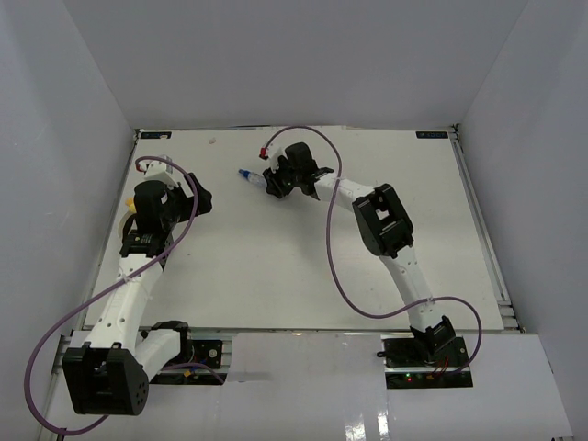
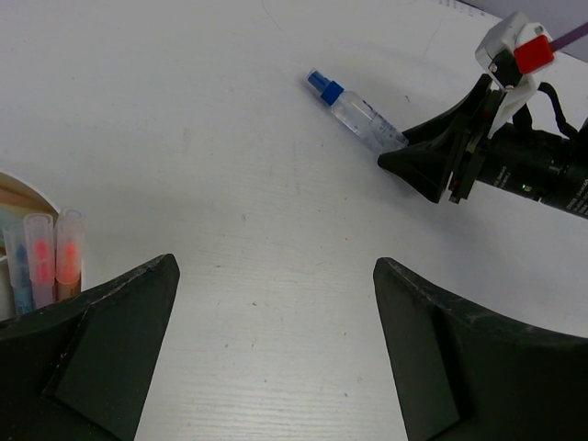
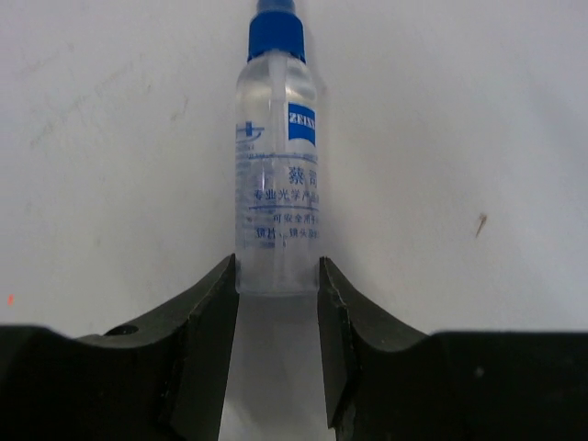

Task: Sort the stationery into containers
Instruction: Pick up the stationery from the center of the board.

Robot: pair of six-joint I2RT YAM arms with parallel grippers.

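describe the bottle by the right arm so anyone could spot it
On the white table, look to the far middle, just ahead of the right arm's black hand. Lying flat there, base between that hand's fingers, is a small clear plastic bottle with a blue cap. Unlike the coloured markers in the white dish at the left edge, it lies alone, with blue print.

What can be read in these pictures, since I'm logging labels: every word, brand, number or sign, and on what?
"ZEISS": white letters on a blue patch on the clear plastic bottle with a blue cap.
Blue Chinese print lines lower on that bottle: too blurred to read.
Small dark label at the far edge of the white table: too small to read.
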